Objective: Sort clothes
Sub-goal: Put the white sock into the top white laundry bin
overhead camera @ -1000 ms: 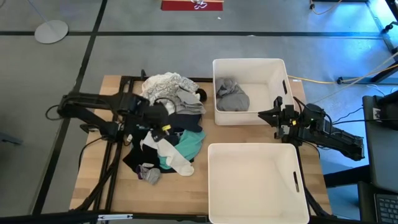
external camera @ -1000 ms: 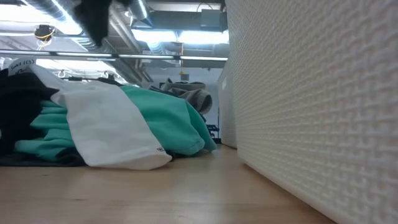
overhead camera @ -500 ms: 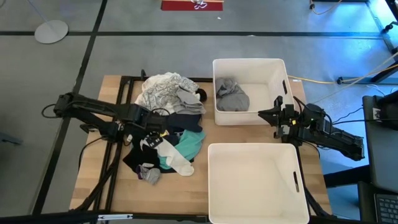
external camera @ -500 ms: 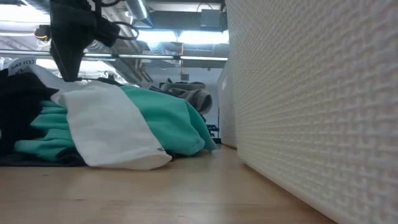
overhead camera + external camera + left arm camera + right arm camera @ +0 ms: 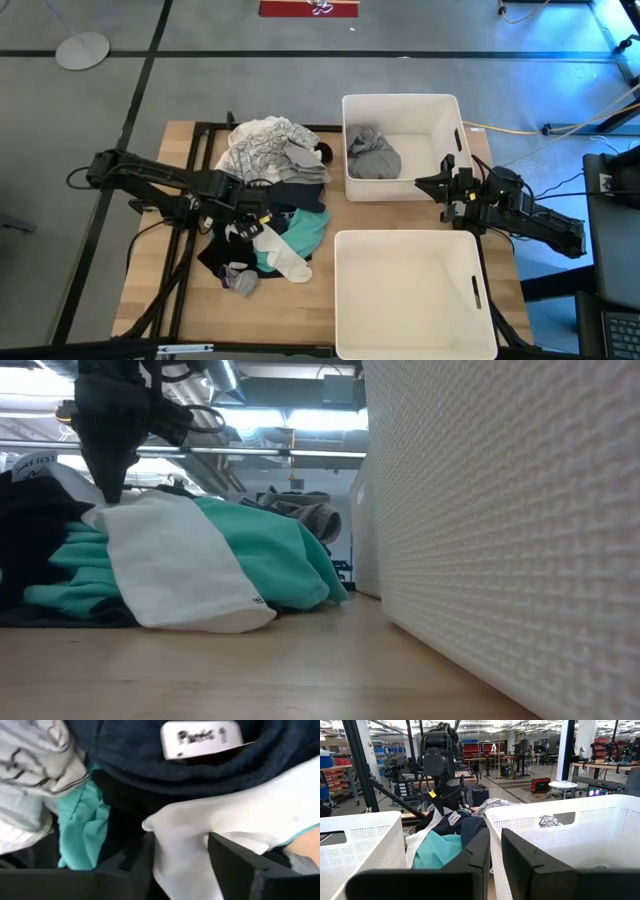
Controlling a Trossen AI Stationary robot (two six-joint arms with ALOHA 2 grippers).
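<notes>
The clothes lie in a pile (image 5: 270,190) on the left half of the table: a patterned white garment, navy and black pieces, a teal garment (image 5: 305,228) and a white sock (image 5: 277,252). My left gripper (image 5: 250,212) is open and low over the pile. In the left wrist view (image 5: 180,865) its fingers stand on either side of the white sock's end (image 5: 190,835). In the low view its tip (image 5: 108,490) reaches the top of the white cloth. My right gripper (image 5: 443,188) waits shut between the two bins, holding nothing. My left gripper comes from above, pointing down, with the white sock's upper end (image 5: 170,827) in the gap between its two open fingers. The sock lies on the pile. I cannot tell whether the fingers (image 5: 227,862) touch it.
A white bin (image 5: 440,110) at the far right holds a grey garment (image 5: 374,155). A second white bin (image 5: 345,300) stands at the near right, its wall close beside the pile (image 5: 500,540). A navy garment with a white label (image 5: 200,737) lies just beyond the sock.
My left gripper has gone down and a little toward the table's near edge, from above the pile's middle onto the white sock's end. The clothes have stayed where they were.
</notes>
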